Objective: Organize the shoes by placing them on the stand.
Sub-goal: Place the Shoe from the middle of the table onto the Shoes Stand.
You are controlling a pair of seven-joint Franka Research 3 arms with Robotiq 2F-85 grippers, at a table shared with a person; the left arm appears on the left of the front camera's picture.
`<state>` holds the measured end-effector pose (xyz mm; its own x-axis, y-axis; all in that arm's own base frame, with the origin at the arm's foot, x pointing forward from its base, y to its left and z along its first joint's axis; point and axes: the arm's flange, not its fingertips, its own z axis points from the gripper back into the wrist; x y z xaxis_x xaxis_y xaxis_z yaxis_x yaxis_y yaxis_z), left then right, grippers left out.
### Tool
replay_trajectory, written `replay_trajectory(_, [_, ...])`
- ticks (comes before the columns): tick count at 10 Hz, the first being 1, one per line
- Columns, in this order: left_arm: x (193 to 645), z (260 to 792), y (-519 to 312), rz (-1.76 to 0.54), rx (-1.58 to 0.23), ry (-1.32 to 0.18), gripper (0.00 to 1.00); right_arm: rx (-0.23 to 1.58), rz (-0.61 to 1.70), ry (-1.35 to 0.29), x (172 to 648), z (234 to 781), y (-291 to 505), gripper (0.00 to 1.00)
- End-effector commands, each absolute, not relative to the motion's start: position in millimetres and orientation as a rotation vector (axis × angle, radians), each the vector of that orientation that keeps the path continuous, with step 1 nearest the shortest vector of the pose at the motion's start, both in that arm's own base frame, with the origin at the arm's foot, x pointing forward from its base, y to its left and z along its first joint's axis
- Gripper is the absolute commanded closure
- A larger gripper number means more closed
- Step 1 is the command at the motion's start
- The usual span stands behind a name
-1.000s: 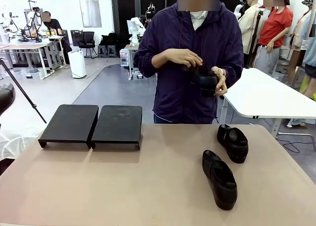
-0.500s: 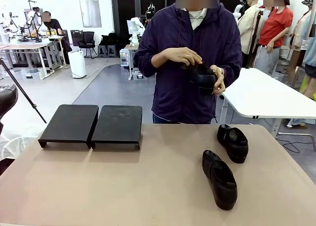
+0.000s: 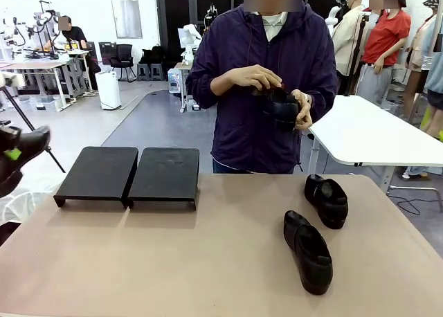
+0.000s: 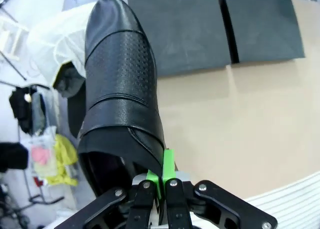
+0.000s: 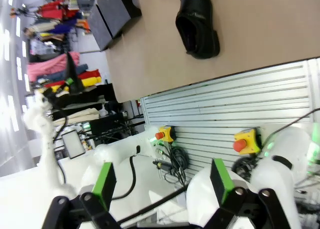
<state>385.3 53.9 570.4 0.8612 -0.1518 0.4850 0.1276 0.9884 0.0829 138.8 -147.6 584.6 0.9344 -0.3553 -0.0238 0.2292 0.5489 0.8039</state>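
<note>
My left gripper (image 3: 11, 154) is at the far left edge of the front view, left of the stand and off the table's edge, shut on the heel rim of a black shoe (image 3: 26, 147). In the left wrist view that shoe (image 4: 117, 89) points away from my gripper (image 4: 162, 181) toward the stand (image 4: 185, 29). The stand's two black platforms (image 3: 100, 171) (image 3: 165, 173) sit side by side at the back left with nothing on top. Two shoes (image 3: 327, 199) (image 3: 309, 250) lie on the right of the table. The person holds another shoe (image 3: 280, 109) in both hands. My right gripper (image 5: 162, 181) is open, out of the front view.
The beige table (image 3: 208, 261) has free room in the middle and front. The person stands at the far edge to the right of the platforms. In the right wrist view one shoe (image 5: 197, 21) lies near the table's front edge (image 5: 225, 71), with a platform (image 5: 112, 11) farther off.
The shoe in my left gripper has swung into the front view at the left edge, toe toward the stand. The person's hands with their shoe barely shifted. The table shoes have not moved.
</note>
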Motion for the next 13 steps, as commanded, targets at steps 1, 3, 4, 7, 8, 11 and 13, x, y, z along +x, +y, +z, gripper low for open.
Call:
replay_trajectory(1, [460.8, 571.8, 69.7, -0.257, 0.05, -0.529, 1.0, 0.933, -0.323, -0.161, 134.6, 585.8, -149.0, 0.0])
replay_trajectory(3, [525.1, 541.5, 56.0, -0.185, 0.071, -0.588, 1.0, 0.933, -0.323, -0.161, 134.6, 585.8, -149.0, 0.0])
replay_trajectory(4, [542.4, 527.9, 46.2, -0.116, 0.066, -0.618, 1.0, 0.933, -0.323, -0.161, 134.6, 585.8, -149.0, 0.0])
replay_trajectory(7, [578.1, 489.2, 13.8, -0.02, 0.018, -0.641, 1.0, 0.933, -0.323, -0.161, 134.6, 585.8, -149.0, 0.0])
replay_trajectory(8, [584.7, 480.6, 11.1, 0.012, 0.07, -0.671, 1.0, 0.933, -0.323, -0.161, 134.6, 585.8, -149.0, 0.0])
replay_trajectory(11, [589.8, 470.7, 10.3, 0.012, 0.135, -0.693, 1.0, 0.933, -0.323, -0.161, 134.6, 585.8, -149.0, 0.0])
replay_trajectory(13, [593.6, 459.4, 6.3, 0.0, 0.156, -0.671, 1.0, 0.933, -0.323, -0.161, 134.6, 585.8, -149.0, 0.0])
